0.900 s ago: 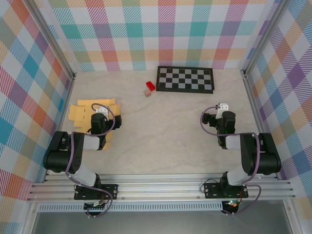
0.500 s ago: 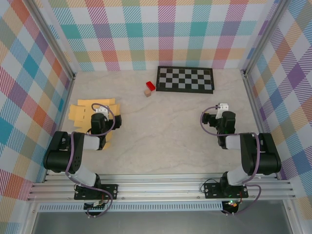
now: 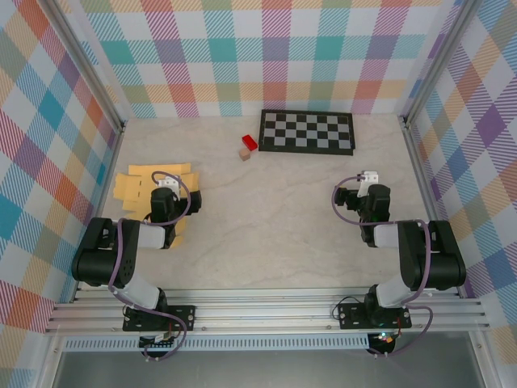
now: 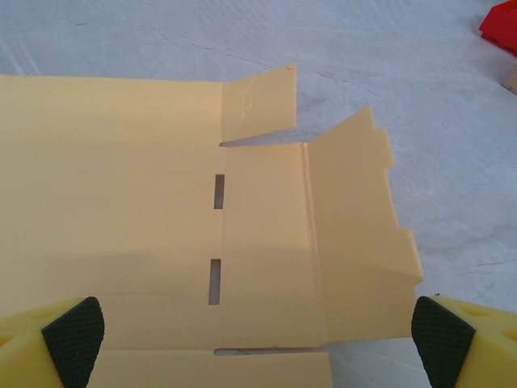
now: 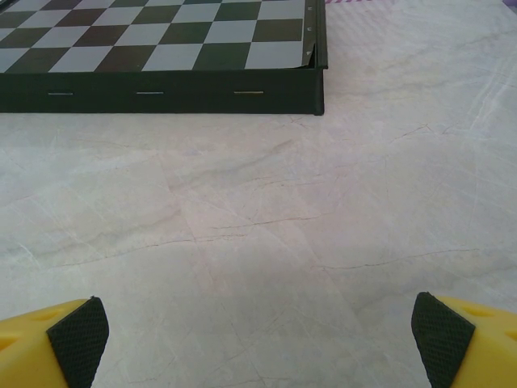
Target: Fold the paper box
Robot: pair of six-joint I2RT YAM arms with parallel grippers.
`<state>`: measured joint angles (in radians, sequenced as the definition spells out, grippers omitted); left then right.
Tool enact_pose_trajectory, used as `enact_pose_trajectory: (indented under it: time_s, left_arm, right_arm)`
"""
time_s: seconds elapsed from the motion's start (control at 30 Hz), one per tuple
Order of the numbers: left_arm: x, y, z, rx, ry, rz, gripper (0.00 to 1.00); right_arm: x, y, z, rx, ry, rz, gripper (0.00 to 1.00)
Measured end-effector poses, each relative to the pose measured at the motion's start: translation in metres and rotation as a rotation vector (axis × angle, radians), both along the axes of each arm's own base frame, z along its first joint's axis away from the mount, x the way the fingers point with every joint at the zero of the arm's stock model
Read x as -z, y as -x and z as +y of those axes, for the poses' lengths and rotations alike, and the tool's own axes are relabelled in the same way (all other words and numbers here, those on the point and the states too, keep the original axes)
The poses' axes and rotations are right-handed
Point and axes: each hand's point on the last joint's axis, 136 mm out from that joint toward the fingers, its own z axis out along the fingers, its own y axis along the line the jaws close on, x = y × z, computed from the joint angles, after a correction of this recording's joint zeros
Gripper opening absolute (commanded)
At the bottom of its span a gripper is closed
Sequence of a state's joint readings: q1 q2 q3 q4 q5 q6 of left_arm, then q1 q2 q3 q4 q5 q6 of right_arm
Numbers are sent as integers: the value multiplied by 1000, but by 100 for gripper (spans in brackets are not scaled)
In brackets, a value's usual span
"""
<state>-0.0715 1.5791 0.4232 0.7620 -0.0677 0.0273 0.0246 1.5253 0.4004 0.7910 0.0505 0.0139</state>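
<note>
Spreading across the enclosure, a pale marbled table (image 3: 275,218) lies between pastel plaid walls (image 3: 242,56), with metal rails (image 3: 266,311) along its near edge. A checkerboard mat (image 3: 307,132) sits at the far side. The paper box (image 3: 129,187), a flat unfolded yellow-orange sheet, lies at the left, partly under the left arm (image 3: 121,250). The left wrist camera brings out its creases, two narrow slots and a stepped flap, with the left claw (image 4: 258,341) spread wide over it, gripping nothing. The right claw (image 5: 258,339) hangs equally released over the table, facing the mat's edge. A red block (image 3: 249,142) and a tan block (image 3: 244,153) sit together beside the mat.
</note>
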Motion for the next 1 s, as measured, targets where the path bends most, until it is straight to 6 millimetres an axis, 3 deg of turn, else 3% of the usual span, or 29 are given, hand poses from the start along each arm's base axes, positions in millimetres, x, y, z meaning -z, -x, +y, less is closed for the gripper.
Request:
enact_pose_trajectory:
  time_s: [0.17, 0.27, 0.43, 0.53, 0.63, 0.73, 0.8, 0.87, 0.93, 1.0]
  left_arm:
    - [-2, 1, 1, -5, -1, 28, 100]
    - [-24, -10, 5, -40, 6, 66, 100]
    - [-92, -23, 21, -186, 76, 12, 100]
    - [-103, -17, 32, -276, 144, 59, 100]
    - [-83, -18, 47, -357, 222, 185, 100]
    - [-38, -20, 57, -404, 308, 340, 100]
    - [-2, -15, 65, -449, 348, 455, 100]
    - [21, -4, 67, -477, 365, 538, 100]
    - [34, 3, 67, -489, 363, 597, 100]
    - [33, -2, 66, -487, 371, 607, 100]
  right_arm:
    - [1, 0, -1, 0, -1, 9, 100]
    - [-3, -3, -3, 36, 12, 80, 100]
    - [-73, -25, -8, 136, -2, 54, 100]
    - [-104, -27, 0, 143, -30, 56, 100]
    - [-115, -22, 18, 106, -47, 99, 100]
    - [-110, -11, 41, 47, -52, 169, 100]
    - [-107, -3, 55, 7, -56, 213, 100]
    - [-105, 5, 68, -28, -70, 243, 100]
    - [-106, 15, 79, -60, -92, 269, 100]
    - [-110, 26, 90, -91, -121, 284, 100]
